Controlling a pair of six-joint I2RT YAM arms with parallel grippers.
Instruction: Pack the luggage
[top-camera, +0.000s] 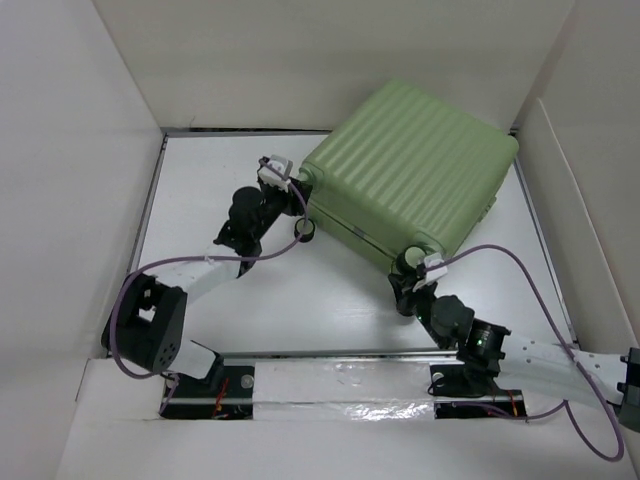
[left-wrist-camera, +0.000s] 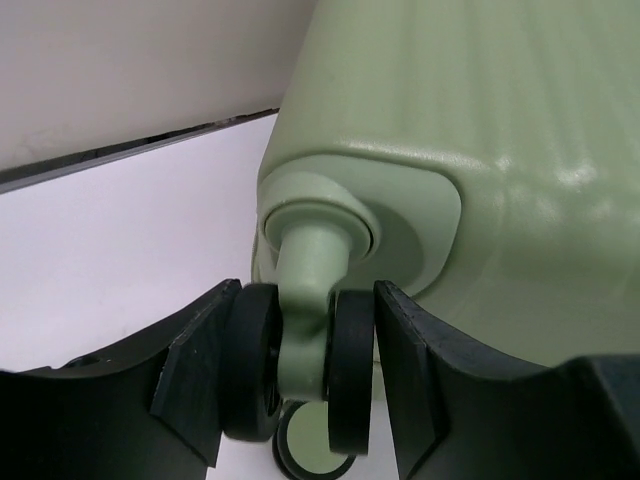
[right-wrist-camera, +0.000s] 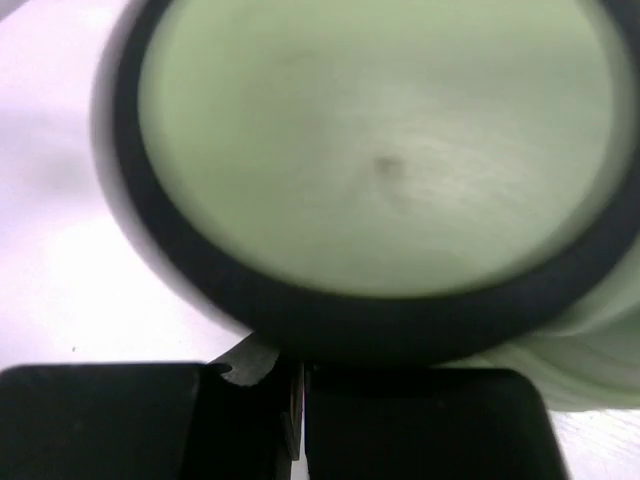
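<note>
The luggage (top-camera: 410, 175) blocks the far right; bare table (top-camera: 300, 310) lies nearside

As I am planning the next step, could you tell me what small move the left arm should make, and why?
Probably a gentle pull toward the table centre: the left gripper is shut on a spinner wheel, and the closed luggage lies in the far right corner.

The light green ribbed hard-shell suitcase (top-camera: 410, 170) lies flat on the white table (top-camera: 230, 320), toward the far right corner, turned at an angle. At its left corner, the left gripper (left-wrist-camera: 305, 390) straddles a black twin spinner wheel (left-wrist-camera: 345, 370), one finger touching each side. At its near corner, the right gripper (top-camera: 412, 268) sits just before a second black wheel (right-wrist-camera: 380, 170).
</note>
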